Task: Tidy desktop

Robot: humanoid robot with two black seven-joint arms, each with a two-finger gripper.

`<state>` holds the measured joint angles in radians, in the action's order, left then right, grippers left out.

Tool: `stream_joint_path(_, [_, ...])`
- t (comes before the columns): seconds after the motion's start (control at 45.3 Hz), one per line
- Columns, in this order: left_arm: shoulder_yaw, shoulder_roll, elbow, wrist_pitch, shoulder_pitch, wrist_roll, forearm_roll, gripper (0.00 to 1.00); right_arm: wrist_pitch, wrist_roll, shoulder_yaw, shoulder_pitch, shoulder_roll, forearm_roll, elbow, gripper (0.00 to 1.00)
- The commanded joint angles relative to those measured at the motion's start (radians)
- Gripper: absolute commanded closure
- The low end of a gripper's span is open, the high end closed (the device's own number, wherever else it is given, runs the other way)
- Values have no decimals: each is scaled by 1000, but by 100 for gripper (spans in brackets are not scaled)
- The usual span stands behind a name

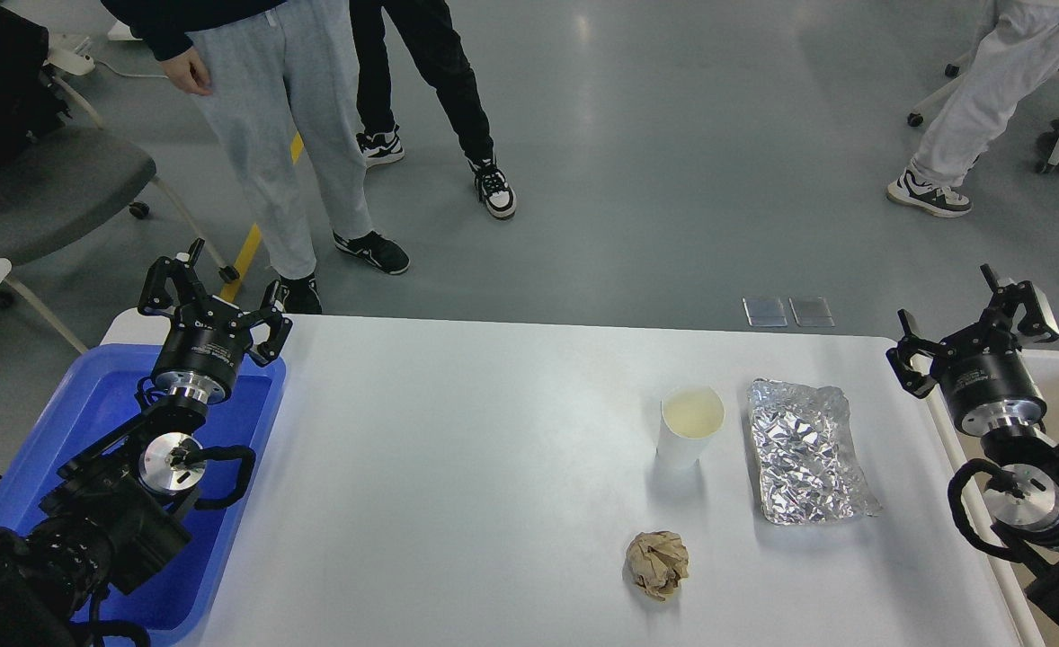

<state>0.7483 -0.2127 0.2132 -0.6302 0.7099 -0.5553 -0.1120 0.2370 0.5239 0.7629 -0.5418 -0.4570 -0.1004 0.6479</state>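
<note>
Both grippers, left (pixel 213 289) and right (pixel 974 310), hung spread wide and empty over the desktop (pixel 458 467), where a light, crushable paper cup (pixel 691 425) seemingly wanted grasping mid-wall.

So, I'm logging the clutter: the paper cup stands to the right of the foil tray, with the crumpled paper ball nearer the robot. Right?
Not quite. In the head view, the paper cup stands to the left of the foil tray, not the right. The crumpled paper ball is indeed nearer the robot.
</note>
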Motion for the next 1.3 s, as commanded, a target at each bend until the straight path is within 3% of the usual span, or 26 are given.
stream_joint_path(0.0, [-1, 0, 0, 1, 0, 0, 2, 0, -1, 1, 3, -1, 0, -1, 1, 0])
stream_joint_path(0.397, [0, 1, 0, 1, 0, 0, 0, 0, 1, -1, 6, -10, -3, -2, 22, 0])
stream_joint_path(0.596, [0, 1, 0, 1, 0, -2, 0, 0, -7, -16, -5, -15, -38, -2, 117, 0])
stream_joint_path(0.706, [0, 1, 0, 1, 0, 0, 0, 0, -42, -64, -8, -9, -94, -2, 219, 0])
stream_joint_path(0.883, [0, 1, 0, 1, 0, -2, 0, 0, -162, -143, -42, -35, -120, 50, 263, 0])
stream_joint_path(1.214, [2, 1, 0, 1, 0, 0, 0, 0, -174, -262, -203, -69, -302, 350, 513, 0])
stream_joint_path(1.28, [2, 1, 0, 1, 0, 0, 0, 0, -174, -309, -221, -79, -312, 378, 530, 0])
